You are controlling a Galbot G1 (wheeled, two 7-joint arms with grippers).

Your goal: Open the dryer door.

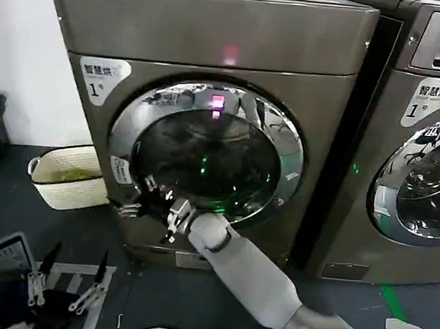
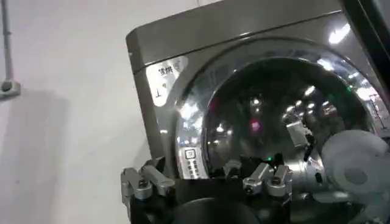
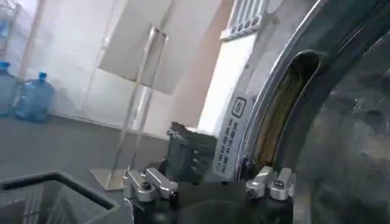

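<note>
I see a dark floor [image 1: 18, 210] carrying the dryer [image 1: 215, 34], with a second machine [image 1: 427, 150] just beside it. A pale basket [image 1: 63, 175] sits on the floor near the dryer, and green tape [image 1: 402, 320] runs before the second machine.

The big grey-brown metallic dryer [image 1: 215, 34] stands left of the LG-marked machine [image 1: 430, 112] — a cream woven basket [image 1: 67, 175] on the floor at its left; right end effector [image 1: 152, 201] at the chrome-ringed round dryer door's [image 1: 206, 152] lower-left rim.

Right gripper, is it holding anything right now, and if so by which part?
It cannot be told. The right gripper sits at the lower left rim of the dryer door, but whether its fingers clasp the rim is unclear.
</note>
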